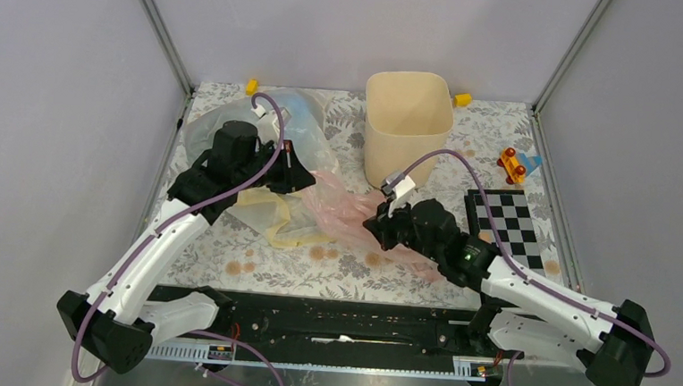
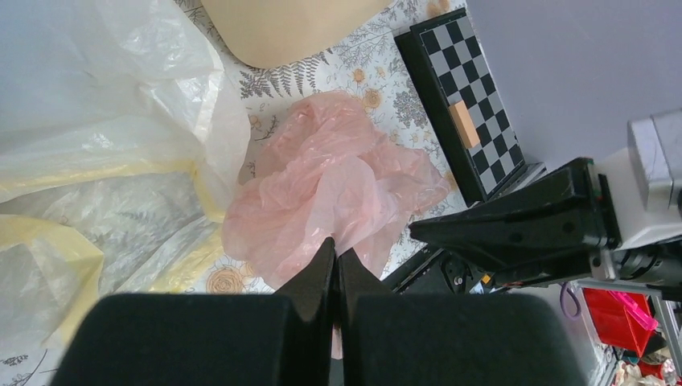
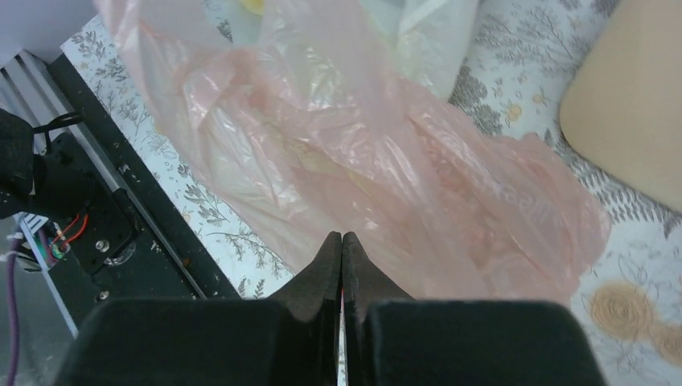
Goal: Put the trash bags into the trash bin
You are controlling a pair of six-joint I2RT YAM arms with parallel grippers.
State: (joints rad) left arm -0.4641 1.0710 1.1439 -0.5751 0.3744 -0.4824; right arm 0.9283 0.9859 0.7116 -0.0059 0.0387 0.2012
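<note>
The cream trash bin (image 1: 407,125) stands upright at the back middle, and its side shows in the wrist views (image 2: 289,28) (image 3: 635,104). A crumpled pale pink trash bag (image 1: 341,209) (image 2: 330,181) (image 3: 386,169) lies in front of it, hanging from my left gripper. My left gripper (image 1: 307,180) (image 2: 335,245) is shut on the bag's left end, with pink film in the slit. At the bag's right edge, my right gripper (image 1: 374,224) (image 3: 342,236) is shut with no film at its tips. A pale yellow bag (image 1: 269,215) (image 2: 96,161) and a bluish-clear bag (image 1: 298,119) lie to the left.
A black-and-white checkerboard (image 1: 506,225) (image 2: 470,104) lies right of the pink bag, with a small wooden block (image 2: 464,125) on it. A red-and-orange toy (image 1: 512,165) sits at the back right. Yellow clips (image 1: 251,86) (image 1: 461,99) sit along the back edge. The black rail (image 1: 339,314) runs along the front.
</note>
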